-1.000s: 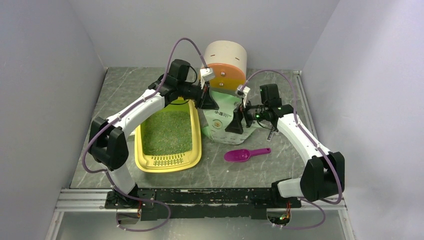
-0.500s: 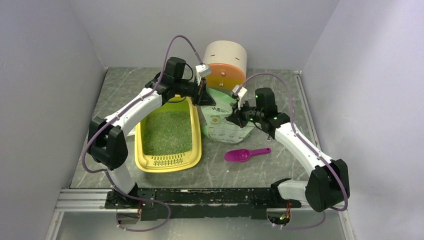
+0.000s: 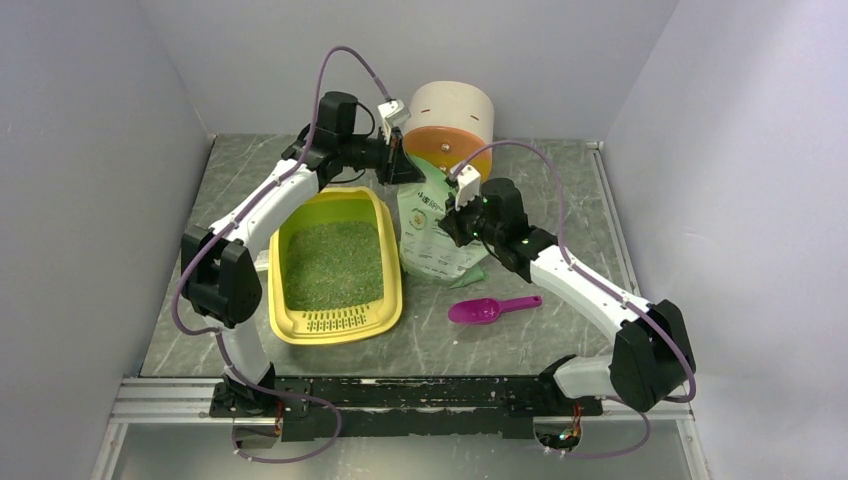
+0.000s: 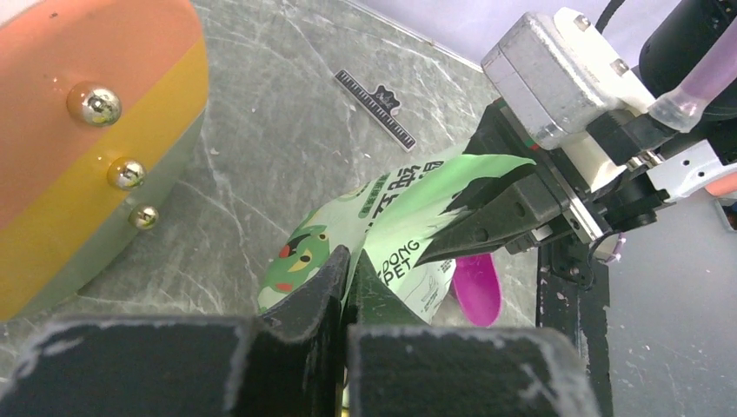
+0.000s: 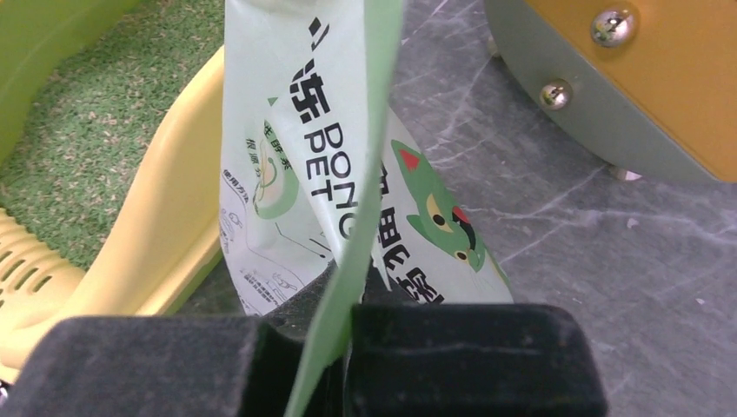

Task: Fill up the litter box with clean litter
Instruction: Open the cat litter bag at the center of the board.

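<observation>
Change: right gripper [image 3: 449, 222], wide a second ago, has clamped onto the bag [image 3: 430, 235], which both arms now hold upright.
Litter box [image 3: 393, 272]: yellow tray, left of centre on the table [image 3: 560, 190], touching the bag, grille toward the arm bases.
Clean litter [image 3: 333, 262]: greenish-grey granules covering the tray floor.
Left arm: stretched past the tray's far end, left gripper [image 4: 346, 265] pinching the bag's top edge.
Right arm: angled inward, gripping the bag's other top edge.

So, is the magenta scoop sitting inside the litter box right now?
No, the magenta scoop lies on the table to the right of the yellow litter box, apart from it.
</observation>
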You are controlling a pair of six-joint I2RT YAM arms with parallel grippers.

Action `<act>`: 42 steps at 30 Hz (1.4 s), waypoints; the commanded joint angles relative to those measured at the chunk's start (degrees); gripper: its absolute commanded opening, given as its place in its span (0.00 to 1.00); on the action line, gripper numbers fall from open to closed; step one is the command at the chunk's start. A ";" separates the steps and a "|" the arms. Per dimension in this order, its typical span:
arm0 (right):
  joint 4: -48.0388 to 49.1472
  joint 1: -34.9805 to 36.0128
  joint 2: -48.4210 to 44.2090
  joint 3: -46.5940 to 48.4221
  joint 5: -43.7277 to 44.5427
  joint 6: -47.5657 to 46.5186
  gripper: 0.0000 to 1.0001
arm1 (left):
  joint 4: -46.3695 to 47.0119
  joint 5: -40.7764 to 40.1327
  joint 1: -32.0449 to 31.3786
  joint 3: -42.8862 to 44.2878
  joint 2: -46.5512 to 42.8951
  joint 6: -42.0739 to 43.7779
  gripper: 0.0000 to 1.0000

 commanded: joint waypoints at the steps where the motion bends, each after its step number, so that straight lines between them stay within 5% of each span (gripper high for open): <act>1: 5.67 0.36 -2.58 3.11 6.90 -2.32 0.00 | 7.69 4.22 0.54 -2.44 -2.13 -0.74 0.05; 3: 5.30 0.36 -2.92 3.41 7.63 -2.44 0.00 | 7.58 5.12 0.54 -2.91 -2.31 -0.75 0.08; 8: 5.32 0.30 -4.21 2.14 5.72 -1.40 0.00 | 0.98 3.85 0.54 -3.95 -3.18 2.59 0.47; 12: 2.08 0.29 -5.42 2.70 -1.72 -1.42 0.03 | -1.93 3.90 0.54 -6.61 -3.79 5.65 0.53; 15: -3.58 0.27 -5.27 4.91 -1.44 3.12 0.42 | -3.65 4.70 0.54 -7.51 -3.40 6.85 0.47; 18: -9.55 -1.02 -5.82 6.85 -2.39 5.14 0.51 | -4.62 4.75 0.49 -8.16 -3.31 7.62 0.31; 21: -12.55 -2.98 -8.00 7.36 -0.47 9.94 0.76 | -4.77 5.52 0.45 -9.32 -3.33 7.82 0.14; 28: -20.65 -12.57 -14.57 6.86 -8.29 20.17 0.97 | -2.92 6.20 0.45 -10.87 -4.41 6.49 0.05; 32: -27.56 -18.30 -16.49 4.96 -4.51 22.90 0.96 | -2.15 7.82 0.45 -10.87 -4.85 5.48 0.05; 39: -22.87 -24.33 -10.96 1.86 -24.09 29.74 0.53 | -3.06 10.48 0.39 -10.13 -5.12 5.26 0.31; 42: -21.38 -24.03 -8.80 1.94 -27.64 29.38 0.51 | -8.63 10.36 0.43 -8.81 -5.04 8.60 0.34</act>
